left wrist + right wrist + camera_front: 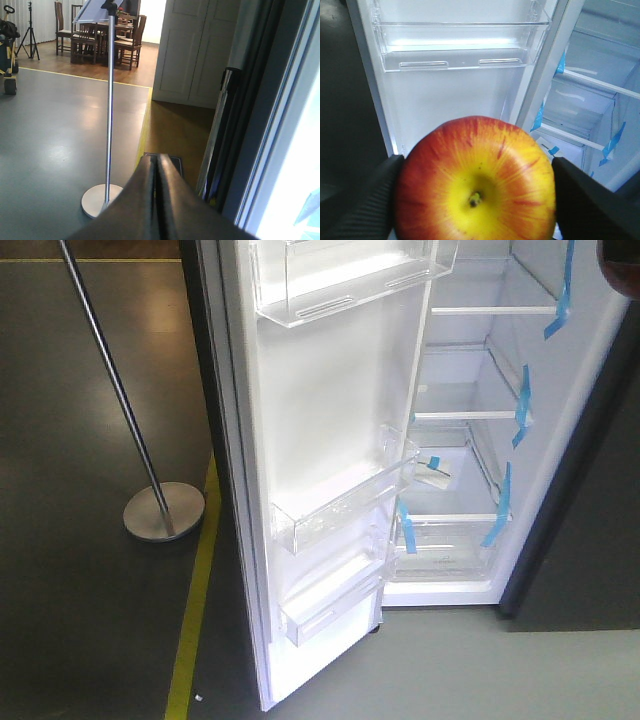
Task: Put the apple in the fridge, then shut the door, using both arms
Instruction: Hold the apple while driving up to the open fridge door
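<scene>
The red and yellow apple point(475, 185) fills the lower half of the right wrist view, stem end toward the camera. My right gripper point(476, 197) is shut on it, with one black finger point(365, 205) on its left and the other on its right. Beyond it stands the open door point(445, 100), white inside, with a clear shelf point(455, 50). The fridge point(590, 95) interior lies to the right. The front view shows the door point(320, 390) swung wide and the fridge point(470, 430) with glass shelves and blue tape. My left gripper point(156, 167) is shut on nothing, low beside the door's outer edge point(260, 130).
A metal pole on a round base point(163, 510) stands on the grey floor left of the door, also in the left wrist view point(100, 200). A yellow floor line point(195, 610) runs past the door. Clear drawers point(450, 545) sit at the fridge's bottom.
</scene>
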`<state>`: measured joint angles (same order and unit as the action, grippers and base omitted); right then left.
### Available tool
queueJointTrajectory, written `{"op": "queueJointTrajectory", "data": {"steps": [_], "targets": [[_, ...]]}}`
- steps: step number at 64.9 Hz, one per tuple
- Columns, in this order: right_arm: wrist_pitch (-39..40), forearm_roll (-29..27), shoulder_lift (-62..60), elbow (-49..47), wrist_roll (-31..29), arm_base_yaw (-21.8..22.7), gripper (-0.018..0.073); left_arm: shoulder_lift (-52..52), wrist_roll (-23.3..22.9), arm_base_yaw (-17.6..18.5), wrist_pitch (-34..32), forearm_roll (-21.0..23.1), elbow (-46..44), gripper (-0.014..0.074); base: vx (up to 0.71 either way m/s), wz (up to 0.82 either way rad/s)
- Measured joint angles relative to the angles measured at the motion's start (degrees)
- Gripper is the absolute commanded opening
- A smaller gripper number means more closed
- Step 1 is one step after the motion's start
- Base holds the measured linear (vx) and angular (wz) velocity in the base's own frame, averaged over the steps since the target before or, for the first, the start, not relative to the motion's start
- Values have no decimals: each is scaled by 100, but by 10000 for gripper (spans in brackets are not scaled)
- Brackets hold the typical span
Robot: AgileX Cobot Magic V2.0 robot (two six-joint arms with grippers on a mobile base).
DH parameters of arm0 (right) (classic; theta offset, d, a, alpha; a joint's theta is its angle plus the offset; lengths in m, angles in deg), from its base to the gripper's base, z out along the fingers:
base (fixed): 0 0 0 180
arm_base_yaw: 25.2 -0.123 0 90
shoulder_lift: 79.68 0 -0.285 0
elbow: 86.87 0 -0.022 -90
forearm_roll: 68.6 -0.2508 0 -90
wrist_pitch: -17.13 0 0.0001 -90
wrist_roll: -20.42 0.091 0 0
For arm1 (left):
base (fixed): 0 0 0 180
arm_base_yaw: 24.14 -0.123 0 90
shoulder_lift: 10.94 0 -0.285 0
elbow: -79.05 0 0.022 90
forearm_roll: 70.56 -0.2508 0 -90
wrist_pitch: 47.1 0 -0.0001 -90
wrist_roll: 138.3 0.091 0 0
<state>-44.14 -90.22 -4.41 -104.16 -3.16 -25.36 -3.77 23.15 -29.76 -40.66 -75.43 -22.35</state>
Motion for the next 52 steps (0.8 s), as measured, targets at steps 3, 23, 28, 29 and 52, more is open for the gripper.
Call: {"op": "queueJointTrajectory", "data": {"steps": [3, 23, 28, 29, 52], "targets": [[0, 0, 0, 0, 0, 0, 70, 0, 0, 0, 0, 0, 0, -7, 9, -1], [0, 0, 0, 0, 0, 0, 70, 0, 0, 0, 0, 0, 0, -7, 9, -1], [0, 0, 0, 0, 0, 0, 70, 0, 0, 0, 0, 0, 0, -7, 8, 0], [0, 0, 0, 0, 0, 0, 70, 0, 0, 0, 0, 0, 0, -7, 8, 0], [0, 0, 0, 0, 0, 0, 70, 0, 0, 0, 0, 0, 0, -7, 6, 1]]}}
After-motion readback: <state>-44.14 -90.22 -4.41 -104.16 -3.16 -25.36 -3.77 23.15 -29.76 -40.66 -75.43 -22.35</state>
